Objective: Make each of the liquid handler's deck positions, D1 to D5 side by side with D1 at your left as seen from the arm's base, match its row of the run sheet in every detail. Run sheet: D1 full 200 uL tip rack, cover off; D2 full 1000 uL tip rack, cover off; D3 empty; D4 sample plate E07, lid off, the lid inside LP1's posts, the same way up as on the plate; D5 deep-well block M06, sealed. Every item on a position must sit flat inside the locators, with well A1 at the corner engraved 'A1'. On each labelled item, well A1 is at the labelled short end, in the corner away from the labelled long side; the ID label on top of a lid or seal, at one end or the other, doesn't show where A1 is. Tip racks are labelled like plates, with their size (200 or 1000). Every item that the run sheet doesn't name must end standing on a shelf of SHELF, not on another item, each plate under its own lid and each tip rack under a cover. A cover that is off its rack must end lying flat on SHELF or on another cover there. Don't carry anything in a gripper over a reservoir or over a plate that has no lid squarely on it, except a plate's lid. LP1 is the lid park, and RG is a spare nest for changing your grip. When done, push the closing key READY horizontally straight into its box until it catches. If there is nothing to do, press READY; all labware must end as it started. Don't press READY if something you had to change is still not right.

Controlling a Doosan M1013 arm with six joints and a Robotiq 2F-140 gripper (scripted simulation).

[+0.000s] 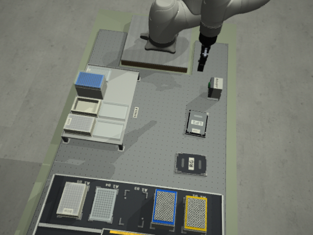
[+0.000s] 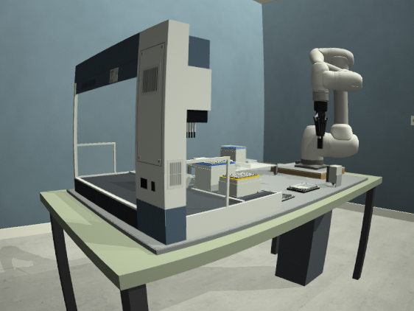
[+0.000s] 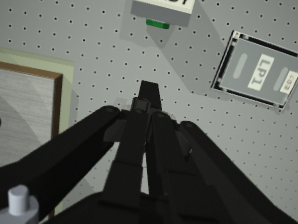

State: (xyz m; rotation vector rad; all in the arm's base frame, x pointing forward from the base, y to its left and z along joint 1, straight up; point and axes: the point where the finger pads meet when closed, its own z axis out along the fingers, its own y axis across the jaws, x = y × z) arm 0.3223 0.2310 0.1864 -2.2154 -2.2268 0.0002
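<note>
My gripper [image 1: 201,67] is shut and empty. It hangs above the table, on the base side of the READY box [image 1: 215,87], whose green key [image 3: 159,23] faces it. It also shows in the side view [image 2: 320,141] and the wrist view [image 3: 149,97]. On the deck, D5 holds a sealed deep-well block [image 1: 72,202] and D4 an unlidded sample plate [image 1: 103,204]. D3 [image 1: 135,206] is bare. D2 holds a blue-rimmed tip rack [image 1: 165,209] and D1 a yellow-rimmed tip rack [image 1: 196,213], both uncovered. A clear lid with a small label lies in LP1 [image 1: 196,123].
SHELF [image 1: 111,111] holds a covered blue tip rack [image 1: 90,84], an open beige trough [image 1: 86,106], a lidded plate [image 1: 78,125] and flat clear covers [image 1: 113,110]. The RG nest [image 1: 191,163] is bare. The arm's base plinth [image 1: 157,53] stands left of the gripper.
</note>
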